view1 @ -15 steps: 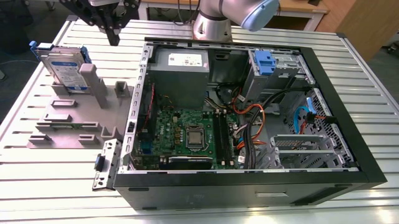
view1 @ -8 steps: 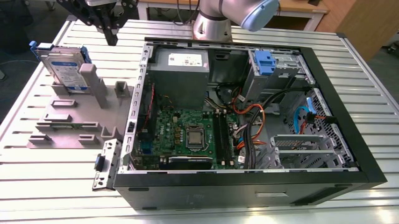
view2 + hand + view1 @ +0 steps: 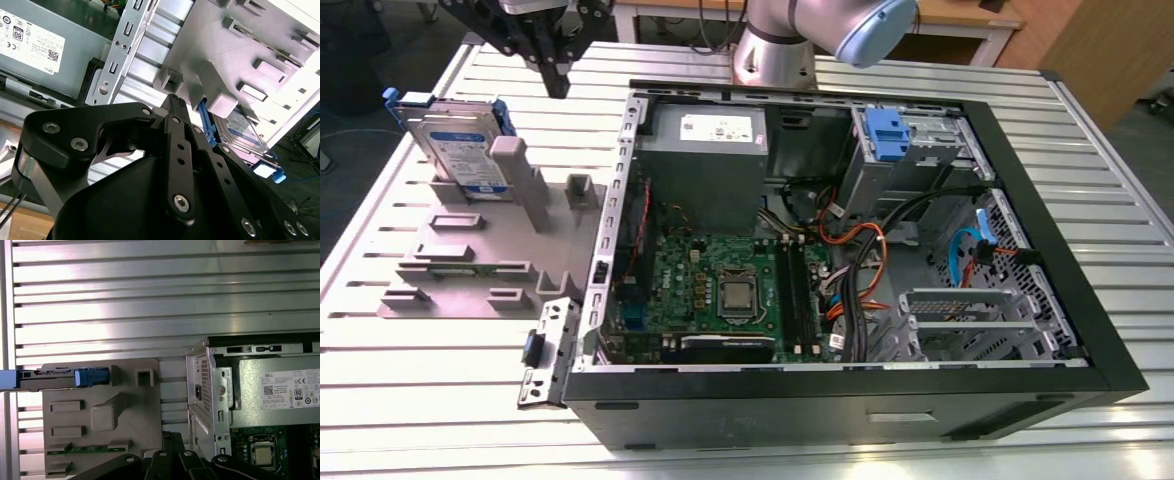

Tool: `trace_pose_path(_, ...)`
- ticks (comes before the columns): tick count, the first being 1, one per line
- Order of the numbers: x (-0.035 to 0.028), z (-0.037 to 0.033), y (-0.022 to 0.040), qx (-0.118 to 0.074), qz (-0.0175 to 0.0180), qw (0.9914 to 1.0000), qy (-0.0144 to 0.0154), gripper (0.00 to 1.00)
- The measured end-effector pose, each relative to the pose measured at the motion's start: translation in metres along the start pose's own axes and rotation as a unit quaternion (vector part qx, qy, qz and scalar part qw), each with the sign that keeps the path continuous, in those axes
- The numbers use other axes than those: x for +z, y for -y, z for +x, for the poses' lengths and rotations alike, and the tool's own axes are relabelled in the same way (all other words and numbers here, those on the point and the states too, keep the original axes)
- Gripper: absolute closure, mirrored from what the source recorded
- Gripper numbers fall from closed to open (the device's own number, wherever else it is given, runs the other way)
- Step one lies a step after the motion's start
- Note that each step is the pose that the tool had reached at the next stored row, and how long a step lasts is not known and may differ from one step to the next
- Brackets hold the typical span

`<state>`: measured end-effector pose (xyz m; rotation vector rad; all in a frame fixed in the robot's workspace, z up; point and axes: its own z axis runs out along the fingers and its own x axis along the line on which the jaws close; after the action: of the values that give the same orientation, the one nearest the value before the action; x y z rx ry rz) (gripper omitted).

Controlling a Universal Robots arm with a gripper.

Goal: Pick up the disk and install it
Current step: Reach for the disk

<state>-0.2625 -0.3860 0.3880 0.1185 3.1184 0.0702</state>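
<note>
The black gripper hangs empty, fingers pressed together, higher than and off to one side of the flat silver blue-framed disk, which stands upright in a grey plastic stand.

Slatted aluminium table is being washed in bright light, with glare being thrown off its near edge. Beyond its far edge, a white-framed desk and a wooden panel are being seen; dark floor is being glimpsed past the edge at the exterior view's left.
</note>
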Motion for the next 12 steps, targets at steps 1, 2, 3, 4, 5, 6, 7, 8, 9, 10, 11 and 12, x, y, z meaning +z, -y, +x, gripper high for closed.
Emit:
trace_pose_path(1,0.0000,0.0003,0.0000,0.000,0.0000,1.00000,-0.0001,0.89)
trace_pose_path(2,0.0000,0.0005,0.0000,0.000,0.0001,1.00000,-0.0002,0.89)
trace_pose_path(3,0.0000,0.0005,0.0001,0.000,0.0001,1.00000,-0.0004,0.89)
trace_pose_path(4,0.0000,0.0006,0.0001,0.000,0.0001,1.00000,-0.0005,0.89)
trace_pose_path(5,0.0001,0.0008,0.0001,0.000,0.0002,1.00000,-0.0008,0.89)
trace_pose_path(6,0.0001,0.0009,0.0001,0.000,0.0002,1.00000,-0.0010,0.89)
trace_pose_path(7,0.0002,0.0009,0.0001,0.000,0.0001,1.00000,-0.0013,0.89)
trace_pose_path(8,0.0002,0.0009,0.0001,0.000,0.0002,1.00000,-0.0015,0.89)
trace_pose_path(9,0.0003,0.0010,0.0001,0.000,0.0002,1.00000,-0.0020,0.89)
trace_pose_path(10,0.0003,0.0010,0.0001,0.000,0.0002,1.00000,-0.0021,0.89)
trace_pose_path(11,0.0003,0.0010,0.0001,0.000,0.0002,1.00000,-0.0021,0.89)
trace_pose_path(12,0.0003,0.0010,0.0001,0.000,0.0002,1.00000,-0.0021,0.89)
